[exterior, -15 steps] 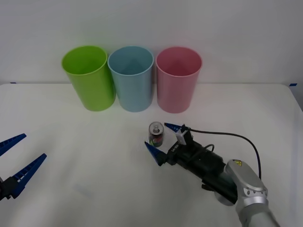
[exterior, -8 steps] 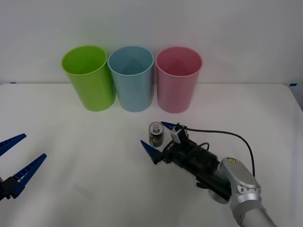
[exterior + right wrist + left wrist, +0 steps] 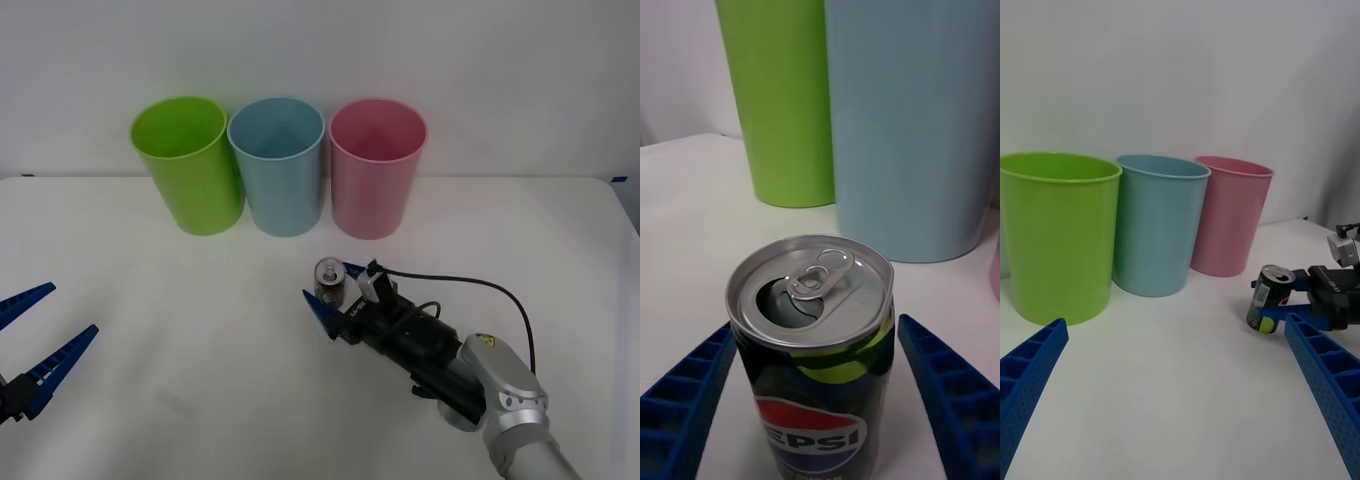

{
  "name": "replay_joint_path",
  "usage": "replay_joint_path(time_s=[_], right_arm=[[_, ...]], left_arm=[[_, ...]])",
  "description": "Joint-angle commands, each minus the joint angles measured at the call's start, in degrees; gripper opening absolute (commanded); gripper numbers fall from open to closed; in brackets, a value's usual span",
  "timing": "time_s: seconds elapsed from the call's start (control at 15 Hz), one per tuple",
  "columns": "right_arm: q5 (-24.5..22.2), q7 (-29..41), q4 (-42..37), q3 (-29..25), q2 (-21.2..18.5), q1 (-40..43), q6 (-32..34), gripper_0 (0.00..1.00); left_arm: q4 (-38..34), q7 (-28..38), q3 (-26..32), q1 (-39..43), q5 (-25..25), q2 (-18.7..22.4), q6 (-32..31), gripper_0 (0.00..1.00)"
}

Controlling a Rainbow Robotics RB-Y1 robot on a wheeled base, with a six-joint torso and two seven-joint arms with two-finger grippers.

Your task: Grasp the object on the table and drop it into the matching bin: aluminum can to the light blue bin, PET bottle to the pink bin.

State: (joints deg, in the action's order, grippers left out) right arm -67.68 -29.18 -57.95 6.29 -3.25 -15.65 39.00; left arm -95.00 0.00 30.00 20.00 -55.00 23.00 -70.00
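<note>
The aluminum can [image 3: 329, 283] stands upright on the white table [image 3: 200, 320], just in front of the pink bin [image 3: 377, 185]. Its silver top and pull tab show close up in the right wrist view [image 3: 811, 289]. My right gripper [image 3: 334, 290] is open, with one blue finger on each side of the can and only narrow gaps. The light blue bin [image 3: 279, 170] stands behind and slightly left of the can, and rises behind it in the right wrist view [image 3: 917, 127]. My left gripper [image 3: 45, 330] is parked open at the table's near left edge.
A lime green bin [image 3: 189, 170] stands left of the light blue bin, the three touching in a row against the back wall. The left wrist view shows the bins and the can [image 3: 1266, 298] with the right gripper around it. Bare tabletop lies between the arms.
My right gripper slid forward around the can and its fingers narrowed toward the can's sides. The can and the left arm have not moved.
</note>
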Motion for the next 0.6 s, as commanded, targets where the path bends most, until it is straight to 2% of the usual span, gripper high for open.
replay_joint_path(time_s=[0.07,0.6], right_arm=[[0.18,0.0,0.03,0.13,0.0,0.0,-0.24,0.0],[1.5,-0.18,-0.15,0.48,0.0,0.0,1.16,0.0]], left_arm=[[0.0,0.0,0.0,0.0,0.0,0.0,0.0,1.0],[0.0,0.0,0.0,0.0,0.0,0.0,0.0,1.0]])
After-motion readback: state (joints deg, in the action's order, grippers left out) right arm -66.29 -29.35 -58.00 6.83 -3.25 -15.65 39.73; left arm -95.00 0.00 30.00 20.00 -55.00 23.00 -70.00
